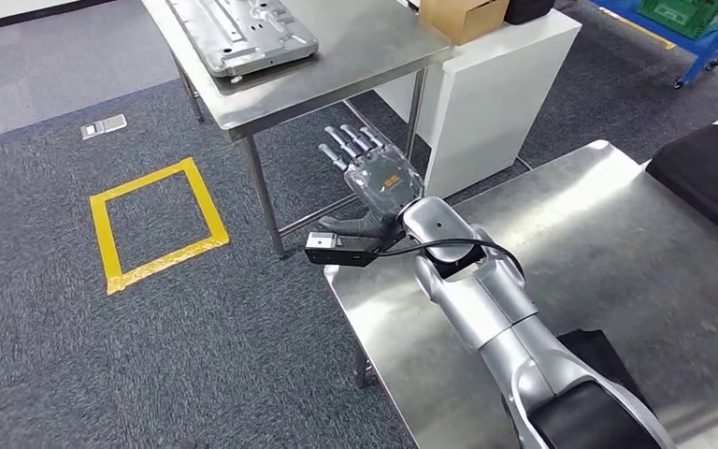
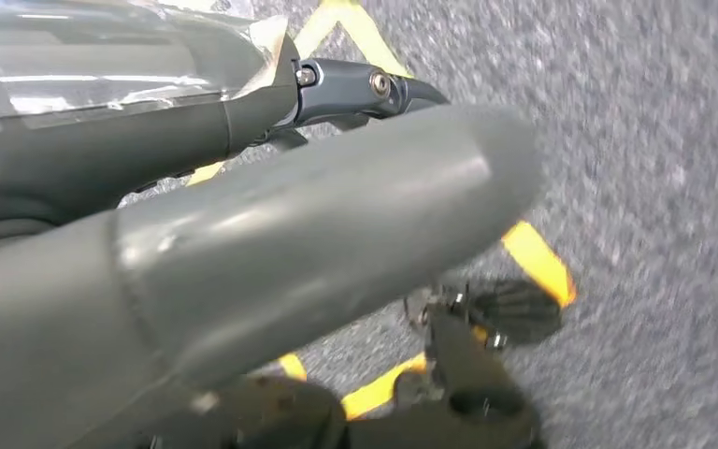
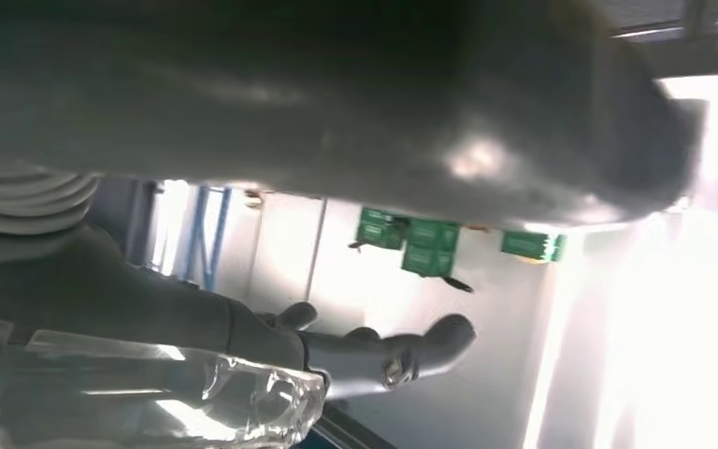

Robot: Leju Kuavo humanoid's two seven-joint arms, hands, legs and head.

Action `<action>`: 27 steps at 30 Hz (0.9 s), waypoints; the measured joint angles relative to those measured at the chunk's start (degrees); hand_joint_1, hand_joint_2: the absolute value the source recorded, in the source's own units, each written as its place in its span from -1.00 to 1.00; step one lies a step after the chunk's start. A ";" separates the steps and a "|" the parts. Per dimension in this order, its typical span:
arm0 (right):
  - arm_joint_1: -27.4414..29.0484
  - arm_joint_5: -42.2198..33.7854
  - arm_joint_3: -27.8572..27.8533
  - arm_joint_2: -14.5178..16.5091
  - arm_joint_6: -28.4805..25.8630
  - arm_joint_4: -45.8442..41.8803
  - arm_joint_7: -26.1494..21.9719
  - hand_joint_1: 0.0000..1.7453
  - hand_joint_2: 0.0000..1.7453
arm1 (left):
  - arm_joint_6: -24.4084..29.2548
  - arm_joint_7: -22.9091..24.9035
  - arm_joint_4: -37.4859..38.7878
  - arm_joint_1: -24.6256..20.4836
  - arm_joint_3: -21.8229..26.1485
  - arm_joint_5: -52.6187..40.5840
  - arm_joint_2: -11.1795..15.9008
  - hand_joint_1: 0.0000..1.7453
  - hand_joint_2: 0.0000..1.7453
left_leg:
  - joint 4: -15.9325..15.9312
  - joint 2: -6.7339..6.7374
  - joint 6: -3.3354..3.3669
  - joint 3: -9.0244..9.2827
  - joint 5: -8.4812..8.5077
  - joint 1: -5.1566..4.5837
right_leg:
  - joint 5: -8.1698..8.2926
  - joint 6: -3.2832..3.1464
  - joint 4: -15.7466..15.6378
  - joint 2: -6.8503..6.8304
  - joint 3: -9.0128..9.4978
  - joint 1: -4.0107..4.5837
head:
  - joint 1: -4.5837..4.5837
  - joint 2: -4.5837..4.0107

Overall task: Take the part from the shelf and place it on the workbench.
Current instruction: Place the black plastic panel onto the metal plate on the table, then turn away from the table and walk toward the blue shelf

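Observation:
The part (image 1: 243,33), a flat grey metal plate with ribs and holes, lies on the far steel table (image 1: 365,56). My right hand (image 1: 374,173) is raised in front of that table's edge, below the part and apart from it, fingers stretched out and holding nothing. In the right wrist view the right hand (image 3: 337,140) has its thick thumb and dark fingers spread, with nothing between them. The steel workbench (image 1: 617,271) lies under my right arm. My left hand (image 2: 243,243) hangs above carpet with yellow tape, fingers extended and holding nothing.
A white cabinet (image 1: 495,84) with a cardboard box (image 1: 463,17) stands right of the far table. A black case (image 1: 710,178) lies on a white surface beside the workbench's right edge. A yellow tape square (image 1: 154,224) marks the carpet. A blue cart (image 1: 701,37) stands at the back right.

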 joint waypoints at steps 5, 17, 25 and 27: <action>0.64 0.01 0.00 -0.63 0.00 0.36 0.03 -1.00 -1.00 | -0.14 0.00 0.00 0.05 0.01 0.00 -0.03 -1.00 -1.00 | 0.09 -3.40 0.07 0.13 -0.06 0.02 | -0.50 1.11 5.45 1.57 -3.69 -0.33 | 0.15 0.00; 0.32 0.01 0.03 0.09 0.00 0.45 0.04 -1.00 -1.00 | -0.28 0.22 0.00 0.16 0.52 0.00 -0.04 -1.00 -1.00 | 14.07 -0.70 -2.92 -7.08 -7.05 0.31 | 5.13 -1.74 -7.96 0.77 2.82 -0.49 | -0.55 0.00; 0.19 0.03 0.05 0.45 -0.01 0.62 -0.01 -1.00 -1.00 | -0.85 0.43 0.00 -0.02 0.90 0.40 0.09 -1.00 -1.00 | 1.14 2.87 -1.72 -0.57 -0.93 -0.48 | 4.31 -1.22 -7.87 -3.04 3.16 0.78 | -0.42 0.00; 0.18 0.09 0.09 0.68 -0.04 0.64 -0.04 -1.00 -1.00 | -0.92 0.52 0.00 0.02 0.97 0.48 0.08 -1.00 -1.00 | 0.72 1.77 -1.16 -0.44 -0.63 -0.45 | 4.01 -0.76 -7.78 -3.55 3.19 0.79 | -0.38 0.00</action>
